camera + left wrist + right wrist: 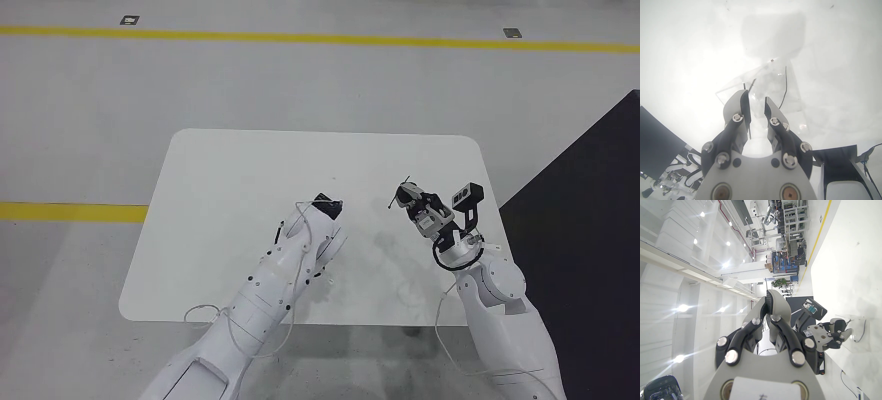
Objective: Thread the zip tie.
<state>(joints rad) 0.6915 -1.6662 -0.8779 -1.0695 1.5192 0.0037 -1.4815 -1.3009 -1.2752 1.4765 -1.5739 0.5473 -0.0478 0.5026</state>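
Note:
My right gripper is held above the right part of the white table, shut on a thin black zip tie whose end sticks out past its fingertips. Near the table's middle, my left gripper is open over a clear plastic box. A loose black zip tie lies in that box. A thin black strip runs along one left finger; I cannot tell whether it is held.
A dark panel stands just off the table's right side. Another thin dark strip lies on the table nearer the front edge. The table's back and left parts are bare white surface.

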